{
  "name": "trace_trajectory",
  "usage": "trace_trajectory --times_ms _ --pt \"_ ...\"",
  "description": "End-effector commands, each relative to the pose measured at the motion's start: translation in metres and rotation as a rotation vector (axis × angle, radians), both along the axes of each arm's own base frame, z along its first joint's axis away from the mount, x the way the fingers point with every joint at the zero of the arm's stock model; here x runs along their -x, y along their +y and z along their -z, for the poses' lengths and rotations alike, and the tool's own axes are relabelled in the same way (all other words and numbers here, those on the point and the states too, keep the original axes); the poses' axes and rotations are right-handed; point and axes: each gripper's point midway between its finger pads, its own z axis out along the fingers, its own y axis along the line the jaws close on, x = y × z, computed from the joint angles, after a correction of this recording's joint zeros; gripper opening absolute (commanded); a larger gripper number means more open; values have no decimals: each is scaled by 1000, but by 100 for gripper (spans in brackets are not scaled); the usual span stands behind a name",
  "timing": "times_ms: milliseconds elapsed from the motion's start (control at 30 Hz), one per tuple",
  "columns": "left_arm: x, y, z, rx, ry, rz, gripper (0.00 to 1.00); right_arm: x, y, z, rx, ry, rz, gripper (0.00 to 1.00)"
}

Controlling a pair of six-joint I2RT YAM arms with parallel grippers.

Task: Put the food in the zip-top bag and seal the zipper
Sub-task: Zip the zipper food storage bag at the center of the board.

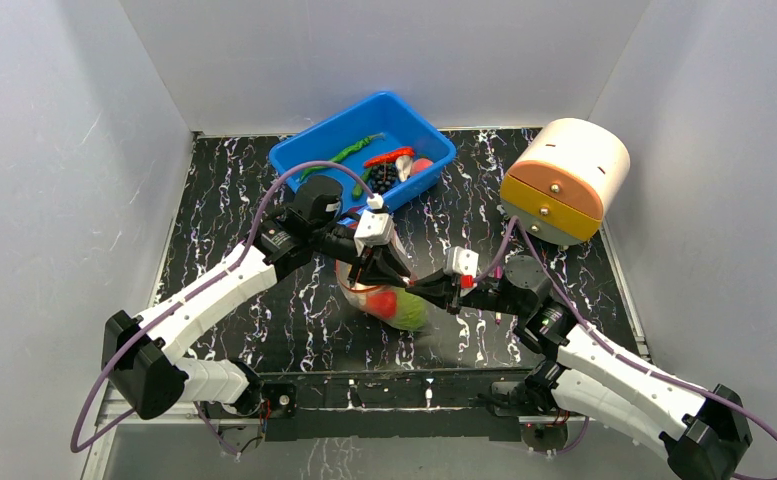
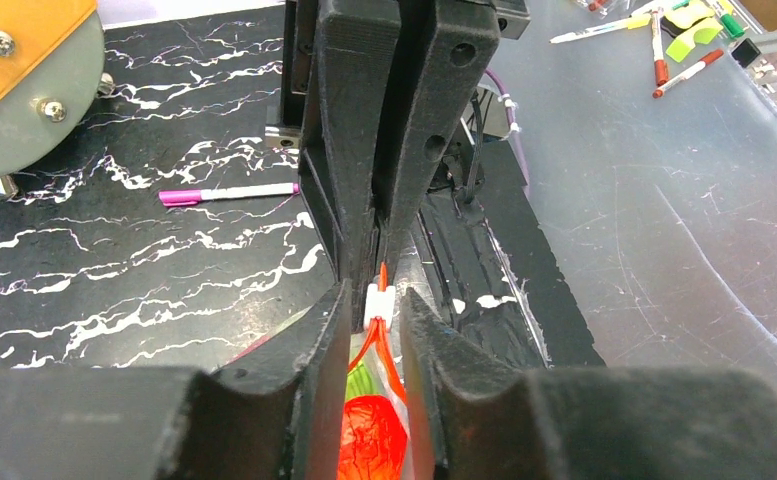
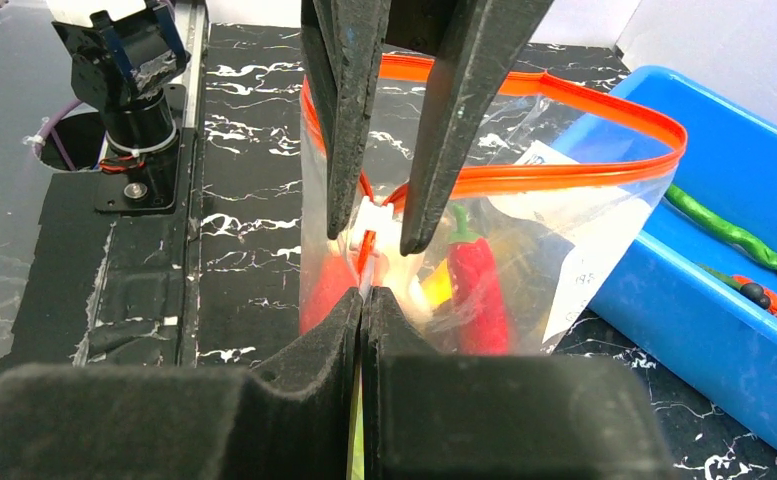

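Red-orange zipper (image 3: pixel 564 172) is between the left hand's closing fingers and, just beside, pinched by the right hand (image 3: pixel 363 298).

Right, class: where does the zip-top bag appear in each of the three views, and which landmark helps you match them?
Top external: the zip-top bag sits just below the picture's middle.
Left wrist: bottom centre, only a narrow strip showing.
Right wrist: centre, mouth partly open, left of the blue tub.
Shared landmark: the black marbled tabletop under it, in all three.
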Motion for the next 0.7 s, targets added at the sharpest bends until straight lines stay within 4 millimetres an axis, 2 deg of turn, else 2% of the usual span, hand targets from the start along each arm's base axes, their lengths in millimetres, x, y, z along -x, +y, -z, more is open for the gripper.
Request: trace_trajectory --times_ms 0,100,367,667 --pt "4 -6 -16 48 -43 48 18 -5 2 -42 -89 -65 22 0" --pt "1 -7 -14 39 -54 31 0 -8 1 -41 -84 -62 38 0" --pt "-16 4 -3 -51 -108 -103 0 -13 -19 -57 -160 -122 153 0" --pt "-31 9 -7 -72 -161 -205 0 -5 -18 -45 -119 -96 113 0"
